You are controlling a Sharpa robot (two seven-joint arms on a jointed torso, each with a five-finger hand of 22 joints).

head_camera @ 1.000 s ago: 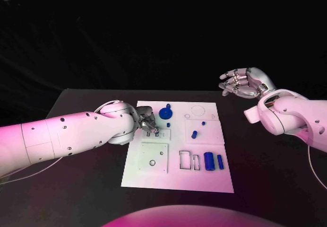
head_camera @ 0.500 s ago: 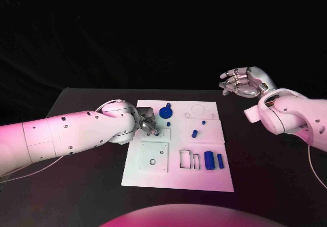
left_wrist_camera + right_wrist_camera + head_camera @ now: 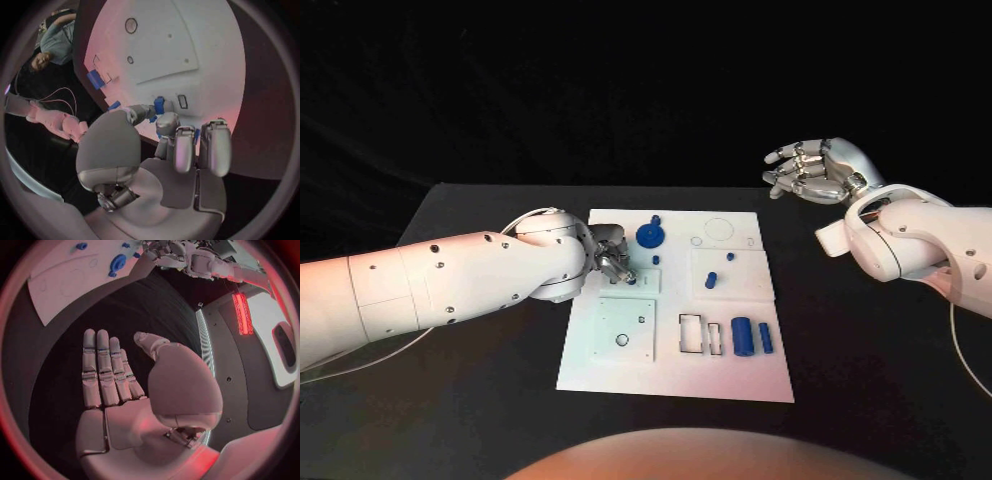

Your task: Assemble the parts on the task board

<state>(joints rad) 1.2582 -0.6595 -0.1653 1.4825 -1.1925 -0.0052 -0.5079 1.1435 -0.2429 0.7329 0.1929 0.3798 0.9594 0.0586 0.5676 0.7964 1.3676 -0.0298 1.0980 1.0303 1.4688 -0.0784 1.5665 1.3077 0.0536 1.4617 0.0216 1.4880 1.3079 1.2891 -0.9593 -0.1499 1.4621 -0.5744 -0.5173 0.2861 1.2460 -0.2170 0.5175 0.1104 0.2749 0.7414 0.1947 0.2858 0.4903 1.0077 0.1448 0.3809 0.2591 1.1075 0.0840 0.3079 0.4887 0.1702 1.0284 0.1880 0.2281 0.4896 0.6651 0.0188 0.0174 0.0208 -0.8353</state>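
The task board (image 3: 678,375) lies in the middle of the black table (image 3: 473,420), long side running near to far.

Left hand (image 3: 612,262): positioned over the left edge of the board, about midway along its length. In the left wrist view its fingers (image 3: 187,150) are curled down toward the board surface, and a small blue part (image 3: 159,105) sits pinched between the thumb tip and a fingertip, just above a small rectangular slot (image 3: 182,101). In the head view the white left forearm (image 3: 459,285) covers the table left of the board and partly hides the hand, so the pinch cannot be confirmed from that view.

Right hand (image 3: 816,172): raised near the far right corner of the board. In the right wrist view its fingers (image 3: 103,370) lie straight and side by side, thumb set apart, with nothing held.

Parts on the board:
- Blue round part (image 3: 651,239), far section, just right of the left hand.
- Two small blue pegs (image 3: 711,280) and (image 3: 724,258), middle section on the right.
- Blue cylinder (image 3: 743,338) and narrower blue bar (image 3: 764,338), side by side in the near right section, right of two empty rectangular recesses (image 3: 691,335).
- Raised white square plate (image 3: 626,328) with a hole, near left section.
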